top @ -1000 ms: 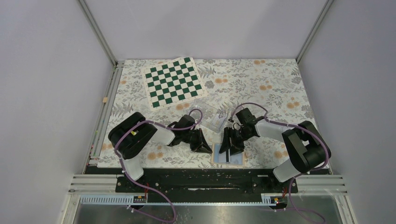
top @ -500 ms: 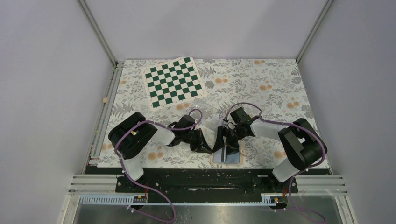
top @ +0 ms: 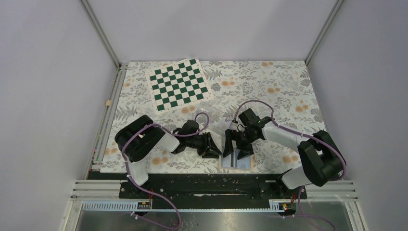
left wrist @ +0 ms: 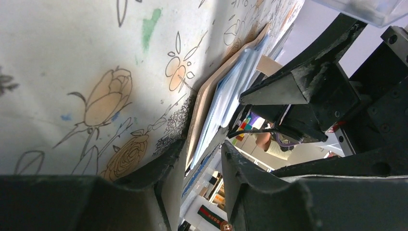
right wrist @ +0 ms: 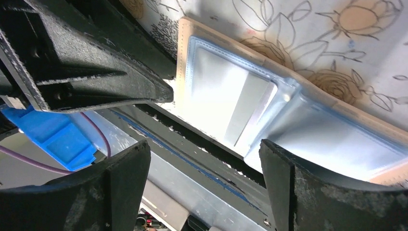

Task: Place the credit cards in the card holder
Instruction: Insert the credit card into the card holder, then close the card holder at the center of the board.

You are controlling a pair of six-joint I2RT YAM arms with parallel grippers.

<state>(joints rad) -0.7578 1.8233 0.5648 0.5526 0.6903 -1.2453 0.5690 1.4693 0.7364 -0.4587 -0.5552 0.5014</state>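
The card holder (top: 246, 166) lies open near the table's front edge, tan rim up, light-blue inside showing (right wrist: 211, 82). A pale credit card (right wrist: 254, 111) rests slanted on that inside, one end toward the centre fold. My right gripper (top: 235, 152) hovers right over the holder, its jaws wide open and empty (right wrist: 204, 149). My left gripper (top: 216, 153) sits low at the holder's left edge (left wrist: 204, 103). Its jaws (left wrist: 204, 147) are slightly open, with daylight between them and nothing gripped.
A clear plastic box (top: 214, 117) stands just behind both grippers. A green-and-white chessboard mat (top: 178, 84) lies at the back left. The black front rail (top: 216, 182) runs right below the card holder. A small tan block (top: 108, 102) sits by the left frame.
My left gripper's jaws have parted from shut. The right gripper has opened wider and risen a little over the card holder, while its elbow swung out to the right.
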